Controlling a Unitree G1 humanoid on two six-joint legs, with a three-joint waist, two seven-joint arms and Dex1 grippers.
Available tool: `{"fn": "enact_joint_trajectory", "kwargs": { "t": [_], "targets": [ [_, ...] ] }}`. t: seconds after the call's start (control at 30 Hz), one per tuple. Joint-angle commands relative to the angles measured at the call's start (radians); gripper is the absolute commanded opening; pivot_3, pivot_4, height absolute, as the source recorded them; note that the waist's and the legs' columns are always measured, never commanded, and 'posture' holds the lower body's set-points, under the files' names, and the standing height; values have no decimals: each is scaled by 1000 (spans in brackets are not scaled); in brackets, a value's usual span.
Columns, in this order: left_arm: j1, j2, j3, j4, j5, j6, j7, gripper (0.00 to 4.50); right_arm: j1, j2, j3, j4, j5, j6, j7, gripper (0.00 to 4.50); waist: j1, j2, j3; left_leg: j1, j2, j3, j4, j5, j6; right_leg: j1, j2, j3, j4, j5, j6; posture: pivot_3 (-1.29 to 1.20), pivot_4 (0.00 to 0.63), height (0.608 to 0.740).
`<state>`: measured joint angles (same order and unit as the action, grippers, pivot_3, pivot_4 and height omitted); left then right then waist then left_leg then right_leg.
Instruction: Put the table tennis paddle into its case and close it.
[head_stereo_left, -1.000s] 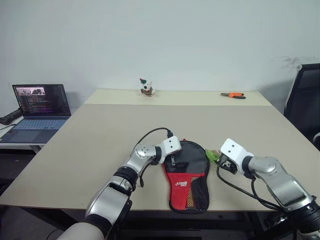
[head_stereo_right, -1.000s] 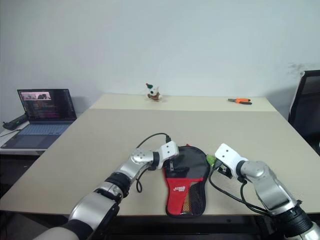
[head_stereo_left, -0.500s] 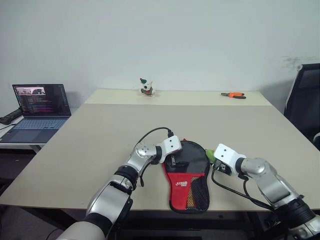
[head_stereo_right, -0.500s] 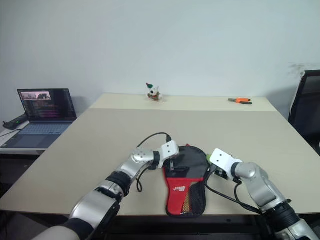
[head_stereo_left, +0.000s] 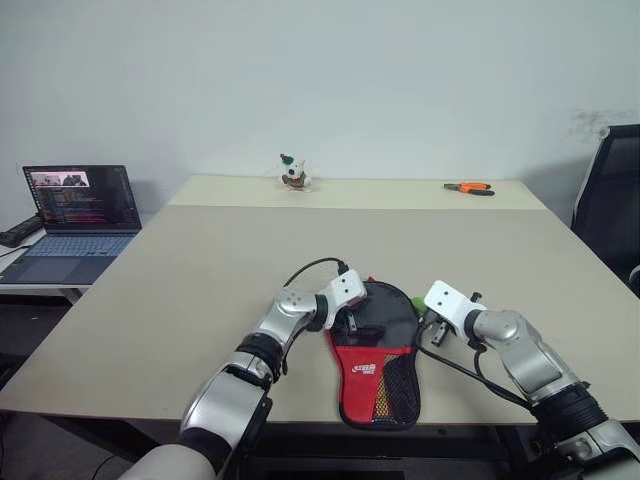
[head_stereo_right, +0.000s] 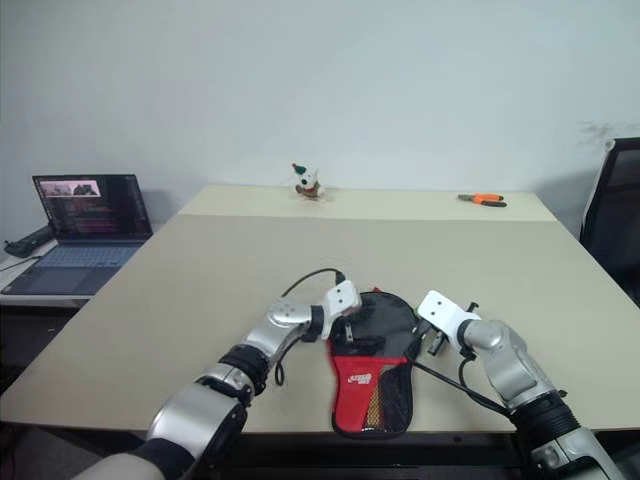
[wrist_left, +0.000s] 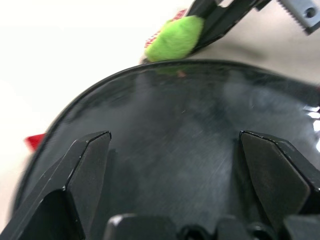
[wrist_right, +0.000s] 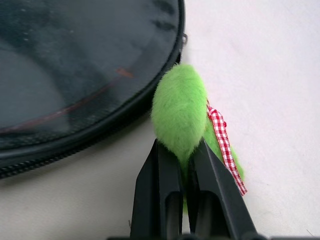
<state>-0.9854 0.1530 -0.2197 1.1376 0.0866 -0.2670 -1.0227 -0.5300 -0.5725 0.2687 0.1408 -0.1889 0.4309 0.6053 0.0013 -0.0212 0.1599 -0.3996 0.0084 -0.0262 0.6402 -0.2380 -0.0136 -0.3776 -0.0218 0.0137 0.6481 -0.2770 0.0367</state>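
The black and red case (head_stereo_left: 378, 352) lies flat near the table's front edge, round end away from me. The table tennis paddle is hidden. My left gripper (head_stereo_left: 351, 323) rests over the round end from the left. In the left wrist view its fingers (wrist_left: 89, 167) stand wide open across the glossy black top (wrist_left: 180, 125). At the case's right rim, my right gripper (wrist_right: 182, 150) is shut on the fuzzy green pull (wrist_right: 180, 112), which has a red checked ribbon. From the head views this gripper (head_stereo_left: 428, 324) sits just right of the case.
An open laptop (head_stereo_left: 75, 215) stands on a side desk at the left. Orange-handled pliers (head_stereo_left: 467, 187) and a small toy figure (head_stereo_left: 292, 174) lie at the table's far edge. A black chair (head_stereo_left: 612, 190) stands at the right.
My right gripper has come in toward the case's right rim and closed on the green pull. The left gripper stays open over the case.
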Motion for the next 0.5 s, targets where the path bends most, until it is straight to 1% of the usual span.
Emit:
{"fn": "enact_joint_trajectory", "kwargs": {
  "t": [0.03,0.23,0.37,0.5],
  "targets": [
    [55,-13,-20,47,15,98,-94,4500,-9,-17,-45,-69,11,23,12,24,-2,0,0,0,0,0,0,0,0,0,0,0,0,0,0,0,150,740],
    [63,-8,-25,44,23,154,-134,4500,-6,-30,-57,-116,18,62,32,24,-4,0,0,1,1,0,0,-1,1,-1,1,1,1,0,-1,0,150,740],
    [65,-8,-32,54,37,159,-120,4500,12,-52,-73,-189,53,117,85,24,-4,0,0,1,1,0,0,-1,1,0,1,1,1,0,-1,0,150,740],
    [65,-10,-39,61,48,153,-104,4500,66,-118,-93,-287,95,158,163,24,-3,0,0,1,1,0,0,-1,1,0,1,1,1,0,-1,0,150,740]
  ]
}}
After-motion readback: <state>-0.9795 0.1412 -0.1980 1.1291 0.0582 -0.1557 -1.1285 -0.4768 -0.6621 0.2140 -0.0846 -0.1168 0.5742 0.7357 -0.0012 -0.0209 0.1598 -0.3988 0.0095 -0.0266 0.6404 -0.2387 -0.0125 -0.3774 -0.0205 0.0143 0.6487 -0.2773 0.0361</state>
